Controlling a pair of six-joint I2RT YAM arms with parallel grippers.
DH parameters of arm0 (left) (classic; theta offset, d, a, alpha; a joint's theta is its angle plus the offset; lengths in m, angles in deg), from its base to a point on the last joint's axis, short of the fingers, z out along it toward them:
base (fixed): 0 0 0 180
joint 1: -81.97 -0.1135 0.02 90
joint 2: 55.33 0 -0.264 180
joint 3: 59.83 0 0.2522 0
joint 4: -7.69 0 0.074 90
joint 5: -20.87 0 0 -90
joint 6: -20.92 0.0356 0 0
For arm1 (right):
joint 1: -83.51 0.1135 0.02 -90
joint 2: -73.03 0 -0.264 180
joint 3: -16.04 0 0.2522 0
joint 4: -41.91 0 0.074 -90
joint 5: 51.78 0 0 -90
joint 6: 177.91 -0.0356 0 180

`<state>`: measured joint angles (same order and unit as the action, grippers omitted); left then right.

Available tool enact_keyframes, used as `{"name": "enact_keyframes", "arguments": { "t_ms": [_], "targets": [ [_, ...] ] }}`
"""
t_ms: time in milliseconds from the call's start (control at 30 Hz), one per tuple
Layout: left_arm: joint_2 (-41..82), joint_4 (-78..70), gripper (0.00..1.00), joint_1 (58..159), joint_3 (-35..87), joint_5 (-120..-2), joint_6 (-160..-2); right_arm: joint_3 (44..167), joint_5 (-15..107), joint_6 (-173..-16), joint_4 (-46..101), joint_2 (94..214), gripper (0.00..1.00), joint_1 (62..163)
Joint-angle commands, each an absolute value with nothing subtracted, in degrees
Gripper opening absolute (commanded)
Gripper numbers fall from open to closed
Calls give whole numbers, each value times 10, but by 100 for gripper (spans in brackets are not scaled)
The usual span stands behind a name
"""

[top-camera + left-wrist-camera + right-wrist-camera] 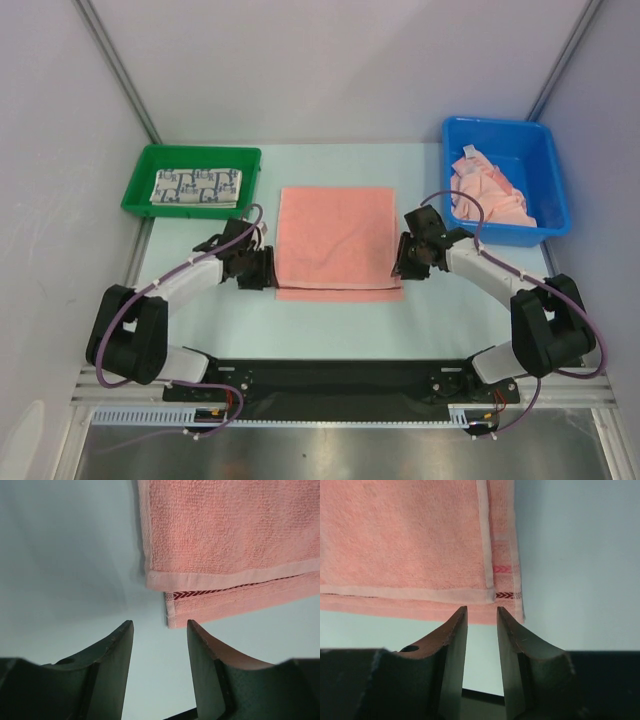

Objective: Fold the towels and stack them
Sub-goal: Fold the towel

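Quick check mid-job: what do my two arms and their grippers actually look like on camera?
Both alike: left arm and right arm have white links, bulky black joints and a purple cable looped alongside. Left gripper and right gripper carry dark, matte, tapering fingers.

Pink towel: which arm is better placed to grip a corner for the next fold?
Both alike: the right gripper, open, sits at the edge of the pink towel; the left gripper, also open, does too.
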<state>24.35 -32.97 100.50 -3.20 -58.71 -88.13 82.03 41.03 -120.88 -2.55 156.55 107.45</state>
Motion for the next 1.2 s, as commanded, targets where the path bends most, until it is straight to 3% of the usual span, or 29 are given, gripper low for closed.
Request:
{"name": "enact_keyframes", "arguments": {
  "t_ms": [0,800,1167],
  "targets": [
    [215,-252,53,1008,-44,-579,-932,803,394,-1264,-5,1537,35,1091],
    [258,-179,53,1009,-88,-621,-981,759,342,-1313,41,1585,38,1108],
    [301,-167,40,1009,-72,-605,-984,751,350,-1321,69,1599,29,1109]
  ]
}}
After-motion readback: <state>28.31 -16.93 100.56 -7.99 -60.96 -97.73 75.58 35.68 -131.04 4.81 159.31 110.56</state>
